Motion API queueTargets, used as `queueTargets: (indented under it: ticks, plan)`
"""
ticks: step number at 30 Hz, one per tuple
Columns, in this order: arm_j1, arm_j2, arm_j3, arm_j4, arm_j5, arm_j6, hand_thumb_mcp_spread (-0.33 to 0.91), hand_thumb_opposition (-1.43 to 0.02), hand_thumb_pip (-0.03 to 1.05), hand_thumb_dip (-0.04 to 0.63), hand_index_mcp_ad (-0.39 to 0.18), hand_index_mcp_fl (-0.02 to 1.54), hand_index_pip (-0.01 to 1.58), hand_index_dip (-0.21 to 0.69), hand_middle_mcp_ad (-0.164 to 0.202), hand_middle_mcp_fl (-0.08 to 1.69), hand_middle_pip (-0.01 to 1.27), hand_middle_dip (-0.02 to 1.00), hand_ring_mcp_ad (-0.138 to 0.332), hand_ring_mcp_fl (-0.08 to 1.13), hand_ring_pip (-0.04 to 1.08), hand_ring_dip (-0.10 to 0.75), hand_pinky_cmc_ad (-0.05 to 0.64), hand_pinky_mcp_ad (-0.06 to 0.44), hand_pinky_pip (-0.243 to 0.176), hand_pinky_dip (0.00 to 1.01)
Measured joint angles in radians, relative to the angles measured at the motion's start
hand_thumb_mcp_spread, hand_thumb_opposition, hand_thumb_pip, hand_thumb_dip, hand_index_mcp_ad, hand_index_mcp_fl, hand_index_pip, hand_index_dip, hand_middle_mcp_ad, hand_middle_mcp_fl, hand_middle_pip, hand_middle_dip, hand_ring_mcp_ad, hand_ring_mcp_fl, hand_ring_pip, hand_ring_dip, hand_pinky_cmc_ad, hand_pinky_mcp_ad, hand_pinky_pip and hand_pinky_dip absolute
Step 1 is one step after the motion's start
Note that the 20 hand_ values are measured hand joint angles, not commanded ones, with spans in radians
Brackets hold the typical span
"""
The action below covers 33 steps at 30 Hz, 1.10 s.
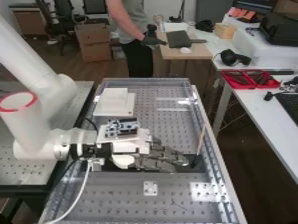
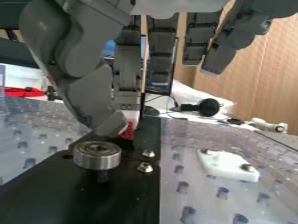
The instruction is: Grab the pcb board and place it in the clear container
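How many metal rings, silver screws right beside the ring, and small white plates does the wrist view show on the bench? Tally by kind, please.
Metal ring: 1
Silver screws beside the ring: 2
Small white plate: 1
Total: 4

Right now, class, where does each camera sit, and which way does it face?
High view: fixed above the near end of the perforated bench, looking down along it; white jointed arm and dark grey hand show.
Wrist view: on the arm's wrist, looking past the hand's fingers over a flat black plate.
Shared: hand, plate, small white block.
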Motion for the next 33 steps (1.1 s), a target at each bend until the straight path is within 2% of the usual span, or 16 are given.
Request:
queueTargets:
  ticks: [9,16,26,33]
  plan:
    - [0.003,0.006,-0.001,-0.011,0.006,-0.009,0.45,-0.87,0.79,0.269,-0.042,0.26,1.56,-0.030,0.058,0.23,0.12,0.17,0.122,0.06,0.09,-0.007,0.328,0.099,-0.072,0.50]
    - [0.002,0.009,0.037,-0.094,0.002,-0.034,0.45,-0.87,0.80,0.269,-0.042,0.26,1.56,-0.030,0.061,0.23,0.12,0.17,0.122,0.06,0.09,-0.003,0.328,0.099,-0.072,0.50]
    - [0.002,0.010,0.070,-0.150,-0.006,-0.048,0.45,-0.87,0.80,0.269,-0.042,0.25,1.56,-0.030,0.061,0.24,0.12,0.17,0.122,0.06,0.09,-0.003,0.328,0.099,-0.072,0.50]
    - [0.002,0.010,0.071,-0.157,-0.013,-0.048,0.45,-0.87,0.80,0.269,-0.042,0.24,1.56,-0.030,0.061,0.24,0.12,0.17,0.119,0.06,0.09,-0.003,0.328,0.099,-0.072,0.50]
